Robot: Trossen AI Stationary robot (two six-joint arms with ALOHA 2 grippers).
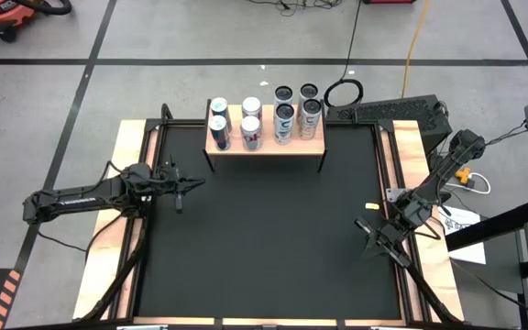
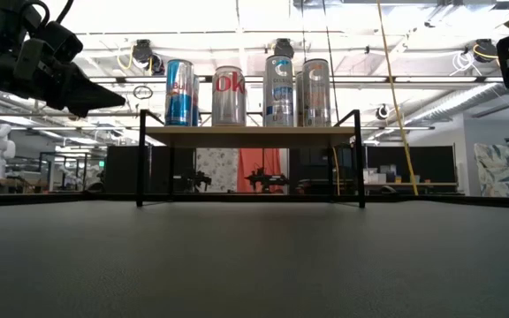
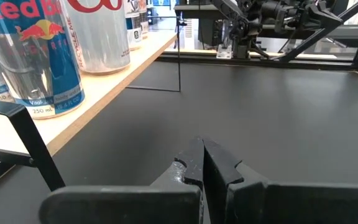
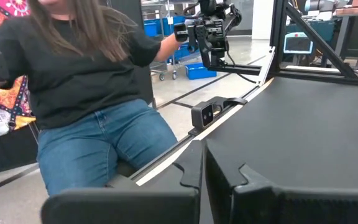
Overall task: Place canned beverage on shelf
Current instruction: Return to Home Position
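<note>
While the low view is facing the shelf, hidden: rear cans are standing behind the front four.
Cut off: person beside the table is showing only partly.
Shelf: standing at the table's far edge, carrying the cans.
Left gripper: hovering near the shelf's left end, fingers pressed together.
Right gripper: hovering well apart, fingers pressed together.

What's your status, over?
Left pincer shut, empty, left of shelf. Right pincer shut, empty, near right edge of table. Cans upright on shelf. Nothing blocking.
</note>
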